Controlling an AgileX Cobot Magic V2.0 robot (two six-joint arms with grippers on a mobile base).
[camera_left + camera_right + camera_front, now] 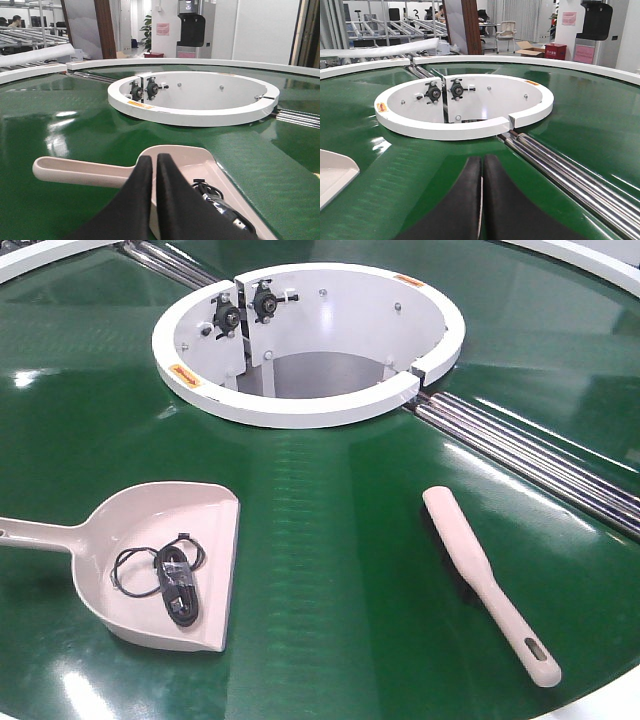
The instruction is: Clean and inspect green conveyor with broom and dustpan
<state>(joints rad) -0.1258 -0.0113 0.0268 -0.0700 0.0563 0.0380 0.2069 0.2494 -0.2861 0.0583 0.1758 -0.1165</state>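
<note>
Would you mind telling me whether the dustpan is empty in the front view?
No, a coiled black cable lies inside the dustpan, which rests on the green conveyor.

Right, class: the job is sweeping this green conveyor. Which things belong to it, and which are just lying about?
Job: green conveyor, broom, dustpan.
Lying about: black cable coiled in the dustpan.

Random stuff around: a coiled black cable (165, 575) bundled up with a loose loop, a leafy green potted plant (146, 30) far back, a red box (555, 51) and a pale office chair (506, 31) beyond.
</note>
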